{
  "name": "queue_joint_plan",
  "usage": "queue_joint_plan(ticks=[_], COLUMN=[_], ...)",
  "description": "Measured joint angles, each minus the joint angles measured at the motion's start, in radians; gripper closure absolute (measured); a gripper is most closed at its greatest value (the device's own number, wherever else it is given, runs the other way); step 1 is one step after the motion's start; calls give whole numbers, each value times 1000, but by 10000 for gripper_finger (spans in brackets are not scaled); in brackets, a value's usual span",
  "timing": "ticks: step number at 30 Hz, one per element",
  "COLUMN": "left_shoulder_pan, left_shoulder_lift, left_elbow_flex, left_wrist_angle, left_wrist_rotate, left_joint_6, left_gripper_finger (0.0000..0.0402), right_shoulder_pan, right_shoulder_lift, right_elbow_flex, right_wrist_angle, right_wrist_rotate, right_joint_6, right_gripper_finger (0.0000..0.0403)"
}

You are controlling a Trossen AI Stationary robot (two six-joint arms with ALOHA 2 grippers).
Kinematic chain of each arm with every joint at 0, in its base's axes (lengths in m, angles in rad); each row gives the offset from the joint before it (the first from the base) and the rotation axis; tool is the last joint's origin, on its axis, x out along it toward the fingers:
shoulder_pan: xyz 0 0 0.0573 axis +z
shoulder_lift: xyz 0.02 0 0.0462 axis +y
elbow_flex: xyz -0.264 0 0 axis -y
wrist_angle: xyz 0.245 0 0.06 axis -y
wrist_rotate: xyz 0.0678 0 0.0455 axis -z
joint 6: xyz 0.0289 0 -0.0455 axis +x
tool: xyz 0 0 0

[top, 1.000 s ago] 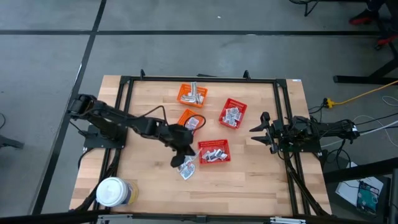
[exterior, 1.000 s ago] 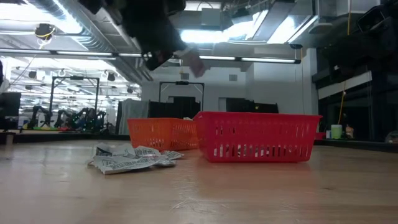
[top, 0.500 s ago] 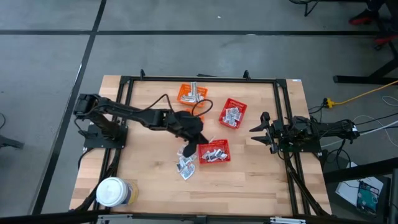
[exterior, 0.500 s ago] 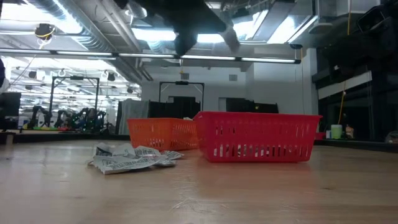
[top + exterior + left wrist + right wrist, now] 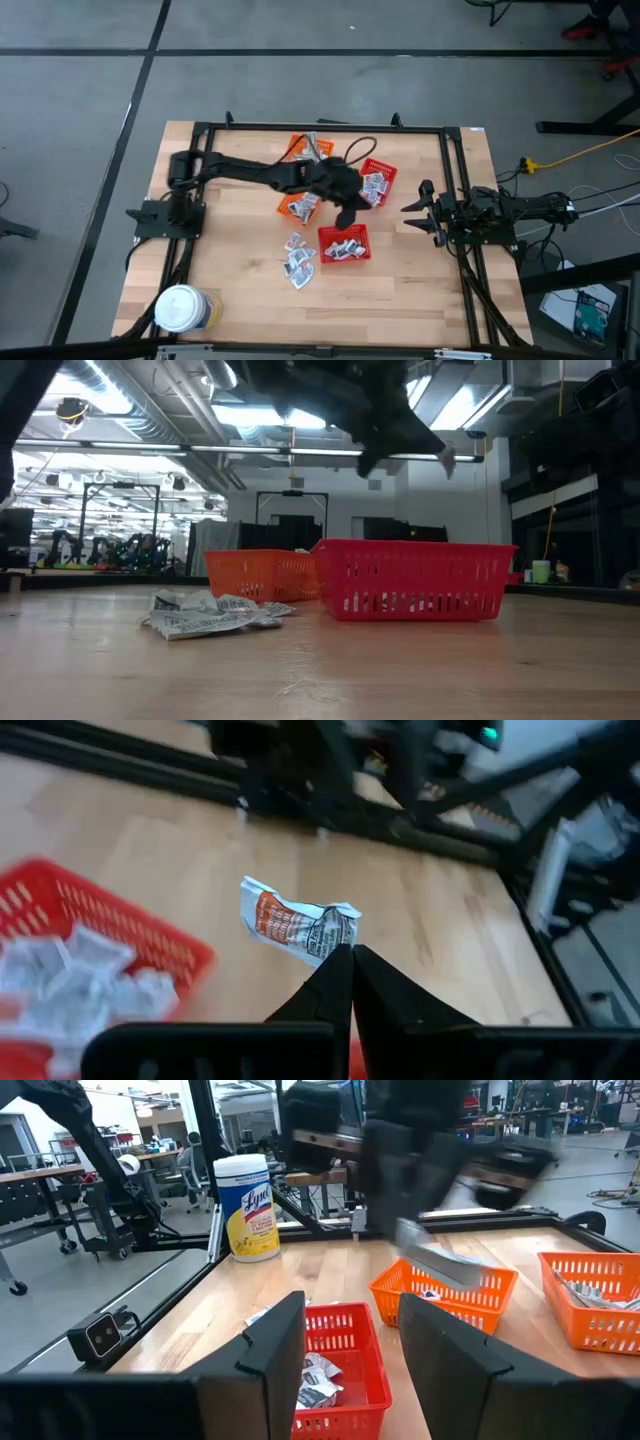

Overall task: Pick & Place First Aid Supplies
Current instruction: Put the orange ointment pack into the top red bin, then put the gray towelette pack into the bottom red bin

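Note:
My left gripper (image 5: 350, 216) is shut on one small crumpled sachet (image 5: 298, 923), white with orange print, which it carries above the table between the two red baskets (image 5: 375, 183) (image 5: 343, 243). Both baskets hold more sachets. In the low view the gripper (image 5: 392, 432) hangs high over the near red basket (image 5: 415, 580). A few loose first aid supplies (image 5: 297, 263) lie flat on the wood near the middle. My right gripper (image 5: 420, 208) waits open at the table's right side, its fingers (image 5: 270, 1350) holding nothing. My left gripper pinches the sachet by its near edge (image 5: 334, 942) between the tips of its two fingers. The fingers reach from the table's left, slanting a little downward. The sachet sticks out ahead of the fingertips, crumpled and lifted clear of the table.
Two orange baskets (image 5: 308, 150) (image 5: 300, 202) with sachets stand at the middle and far side. A white-lidded round jar (image 5: 182, 308) stands at the near left corner. A black frame (image 5: 200, 130) runs around the table top.
My left gripper has swung from above the loose sachets toward the table's right and far side, rising a little, and has stayed shut on the sachet. It now hangs between the two red baskets. The loose pile has not moved.

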Motion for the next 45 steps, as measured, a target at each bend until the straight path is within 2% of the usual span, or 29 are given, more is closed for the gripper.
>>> queue_joint_plan(ticks=[8,19,26,33,39,42,45], left_shoulder_pan=[79,136,156,161,145,113,73], left_shoulder_lift=[155,244,246,246,180,131,89], left_elbow_flex=[145,169,169,169,169,170,169], left_wrist_angle=[7,-6,-6,-6,-46,-125,-205], left_wrist_rotate=[37,-30,-40,-46,37,0,-89], left_joint_6=[-7,-1,43,92,97,157,218], left_gripper_finger=[399,398,381,336,305,302,303], right_shoulder_pan=[0,0,0,0,0,0,0], right_shoulder_lift=[0,0,0,0,0,0,0], right_elbow_flex=[0,0,0,0,0,0,0], right_wrist_angle=[0,0,0,0,0,0,0], right_wrist_rotate=[0,0,0,0,0,0,0], right_joint_6=[0,0,0,0,0,0,0], right_gripper_finger=[240,240,240,240,240,240,240])
